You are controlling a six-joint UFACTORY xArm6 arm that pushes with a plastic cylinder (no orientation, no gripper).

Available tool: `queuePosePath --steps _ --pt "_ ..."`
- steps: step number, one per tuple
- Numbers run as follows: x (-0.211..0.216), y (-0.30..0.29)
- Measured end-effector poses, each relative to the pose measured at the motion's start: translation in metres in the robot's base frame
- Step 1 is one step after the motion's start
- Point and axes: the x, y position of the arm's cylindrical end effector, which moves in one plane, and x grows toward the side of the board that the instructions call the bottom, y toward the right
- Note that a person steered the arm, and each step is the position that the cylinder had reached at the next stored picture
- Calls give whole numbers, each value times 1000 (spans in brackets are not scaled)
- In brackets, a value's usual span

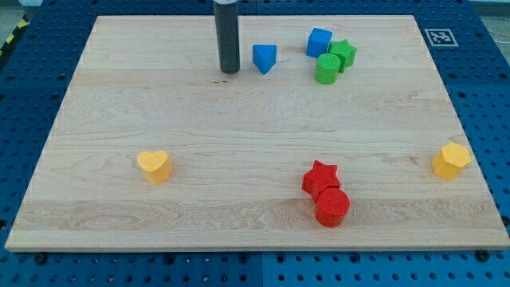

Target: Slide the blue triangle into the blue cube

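Wooden board (239, 119) sat on blue pegboard (32, 80). No jaws here: my tip (229, 72) held nothing, just left of blue triangle (264, 58), apart. Blue cube (319, 41) lay right of it with bare wood between, touching green star (343, 53); green cylinder (327, 69) adjacent. All sat near the top edge.

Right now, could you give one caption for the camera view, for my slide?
My tip stands left of the blue triangle, with the blue cube further right.
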Motion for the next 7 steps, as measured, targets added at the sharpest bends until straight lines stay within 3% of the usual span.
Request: queuePosePath --steps 3,7 --pt "-10 88" --pt "-3 103"
